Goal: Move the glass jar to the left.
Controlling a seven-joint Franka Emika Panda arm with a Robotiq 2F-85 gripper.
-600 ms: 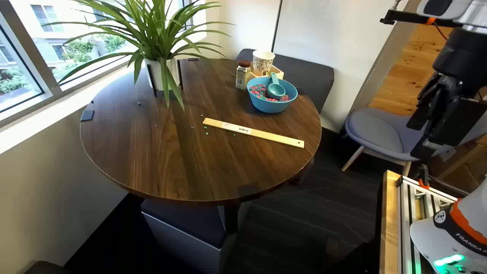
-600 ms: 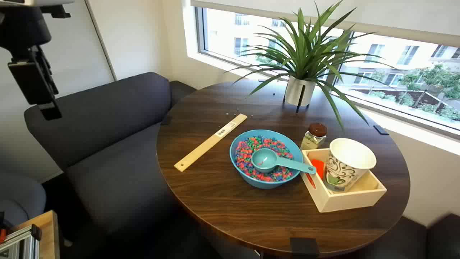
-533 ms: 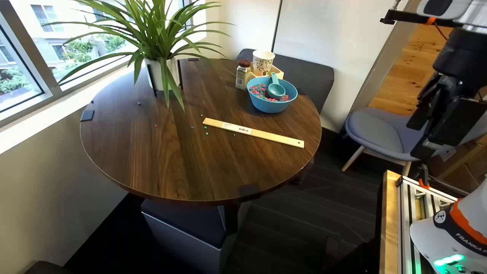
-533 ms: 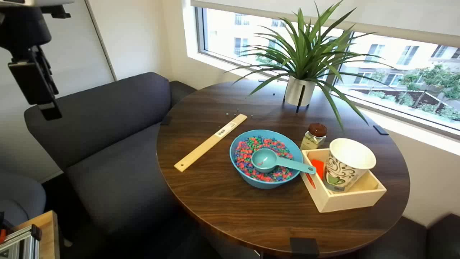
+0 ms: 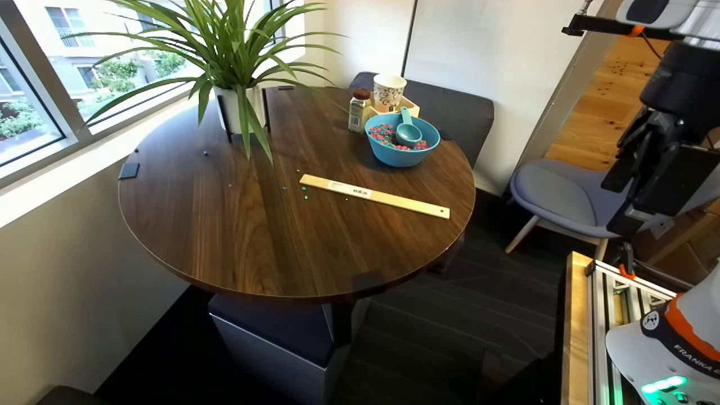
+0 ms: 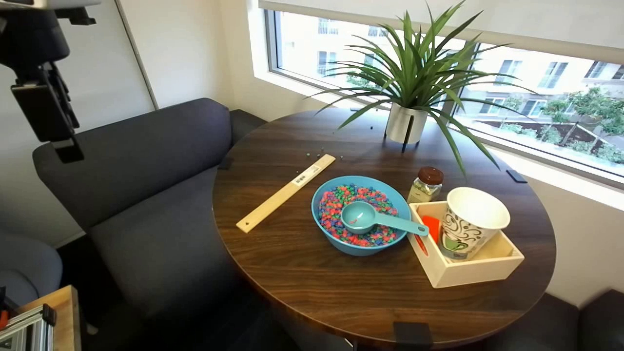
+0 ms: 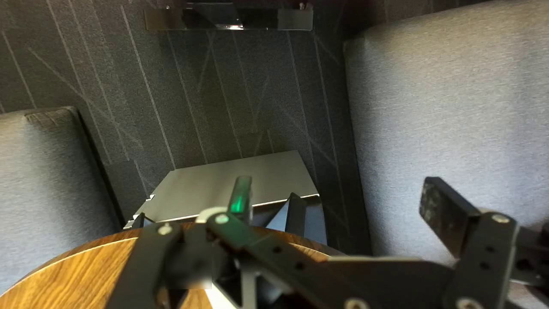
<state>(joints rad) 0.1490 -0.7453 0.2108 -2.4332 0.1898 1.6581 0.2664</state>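
The glass jar has a brown lid and pale contents. It stands upright on the round wooden table, beside the blue bowl and the wooden box; it also shows in an exterior view. It is out of the wrist view. My gripper is open and empty, with its fingers wide apart. In an exterior view my gripper hangs off the table to the right, far from the jar. It also shows at the left edge of an exterior view, beyond the table edge.
The blue bowl with colored bits and a scoop stands near the jar. A wooden box holds a paper cup. A wooden strip lies on the table. A potted plant stands further back.
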